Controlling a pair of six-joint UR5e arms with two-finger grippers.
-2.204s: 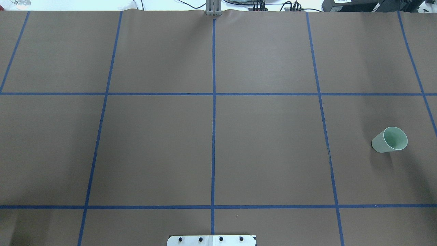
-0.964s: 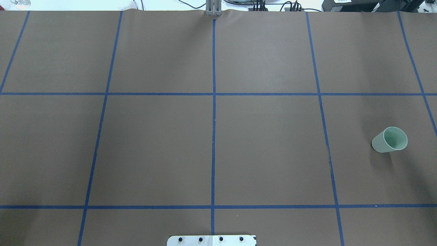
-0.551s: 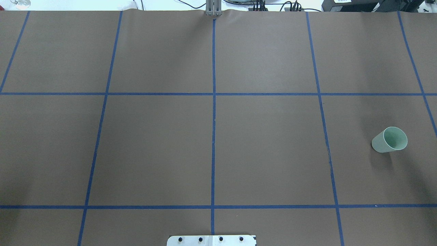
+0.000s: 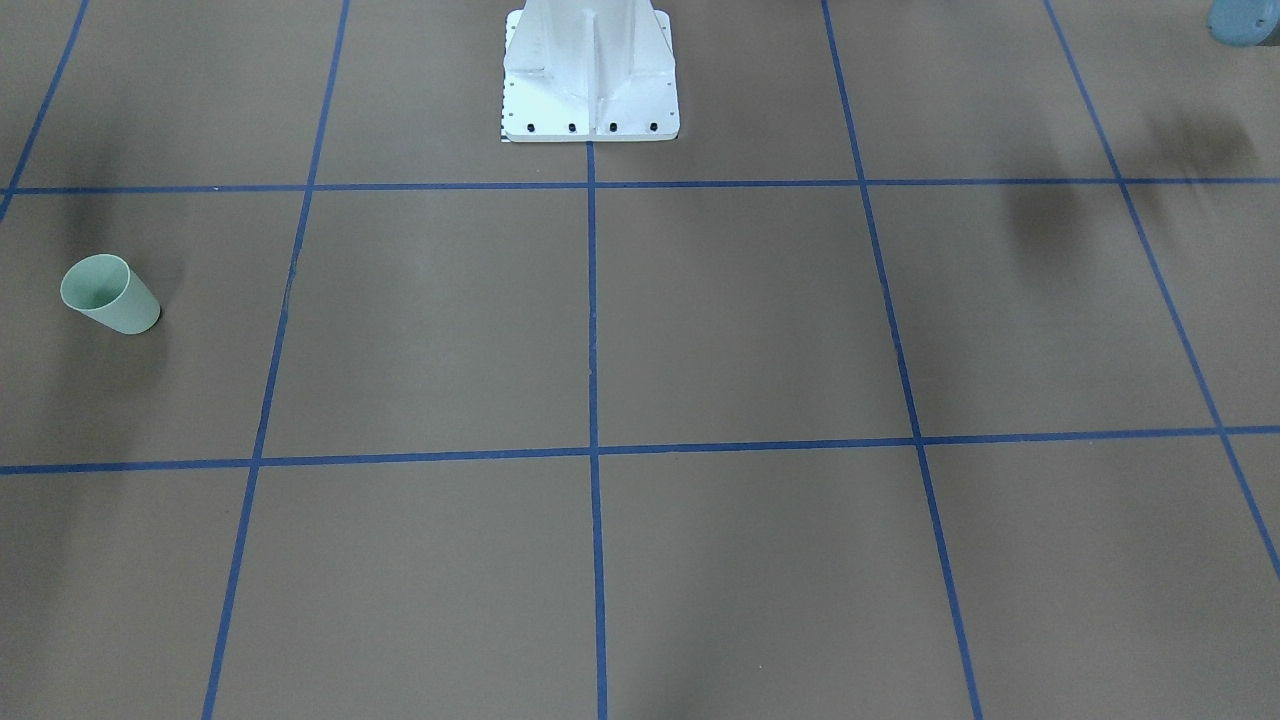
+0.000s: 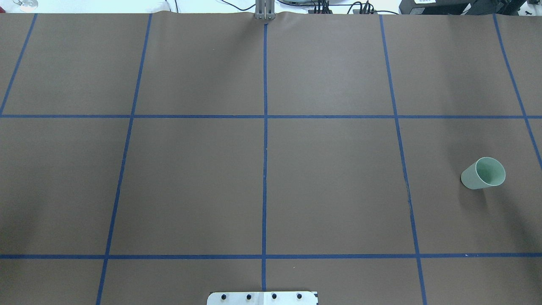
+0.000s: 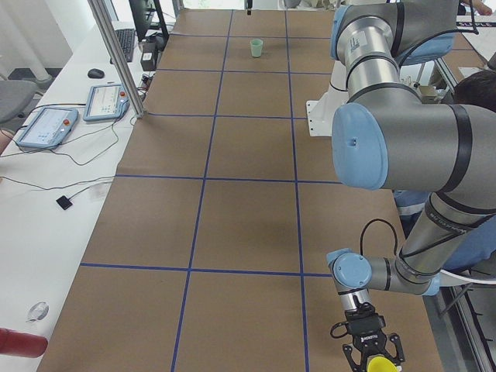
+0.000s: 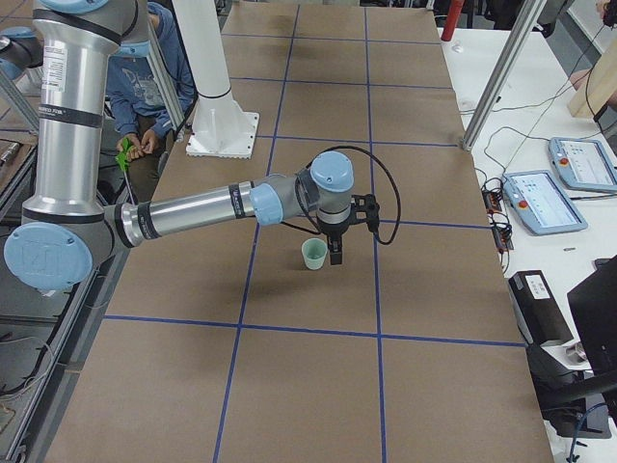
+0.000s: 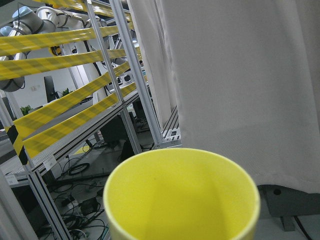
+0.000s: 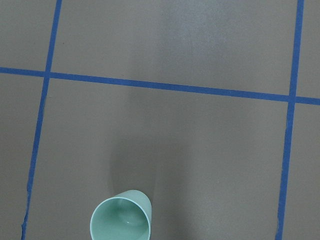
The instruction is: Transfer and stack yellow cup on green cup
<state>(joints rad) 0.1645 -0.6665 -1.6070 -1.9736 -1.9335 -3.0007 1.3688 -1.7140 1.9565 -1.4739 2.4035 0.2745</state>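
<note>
Still upright, green cup [image 5: 483,173] unmoved, same spot on table [image 5: 330,190]

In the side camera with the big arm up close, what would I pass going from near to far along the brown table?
First the bright yellow plastic cup → then the white metal robot base plate → last the pale mint-green plastic cup at the far end.

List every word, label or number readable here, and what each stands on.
Nothing reads clearly.
White lettering on the left claw: too small to read.
White label on the black box: blurred.
Frame tags: blurred.
Pendant screens: too small.
</note>
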